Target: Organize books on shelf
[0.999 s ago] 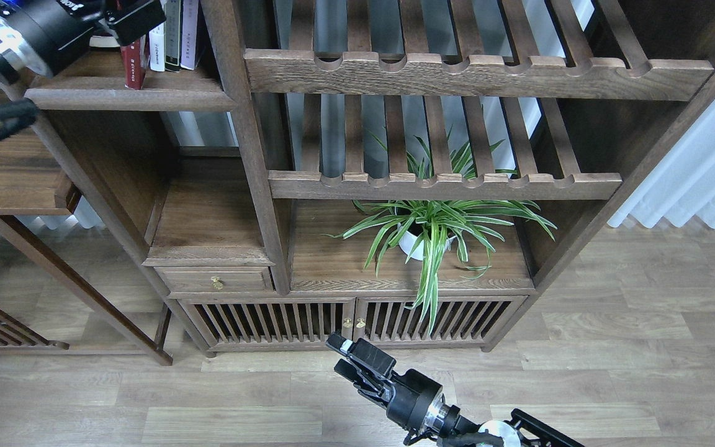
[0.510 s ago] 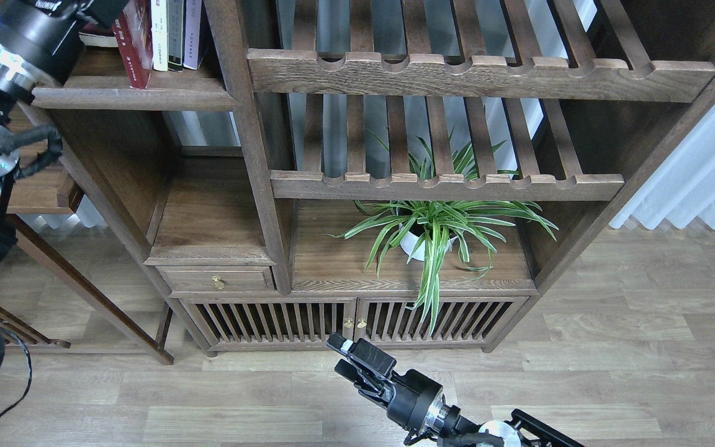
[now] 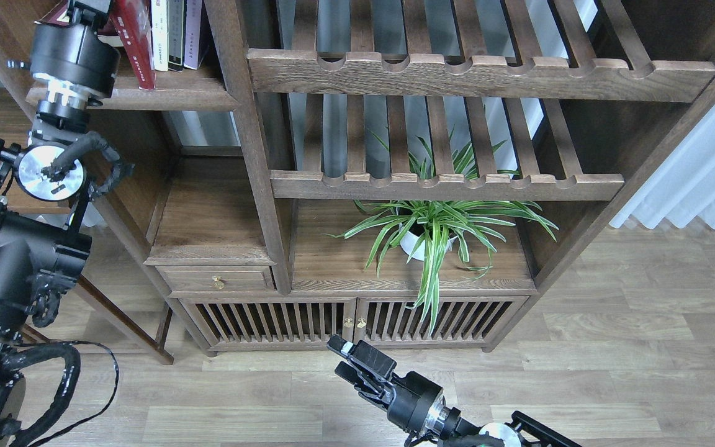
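Head view, forward and down onto a dark-brown wooden cabinet. At far upper left, the shelf, a solid board with a rounded front edge, carries a red book that leans with its top toward the left. Just right of it stand three thin books with white, dark green and lavender spines, upright and touching one another. The left gripper reaches up at the shelf, just left of the red book, and is cut off by the top edge of the view; whether its fingers are spread or pinching cannot be told. A maroon corner shows beside it. The right gripper hangs low over the plank floor, near the cabinet's slatted doors; its two fingers lie close together with nothing between them. A potted spider plant stands in the lower right compartment, beneath two slatted racks.
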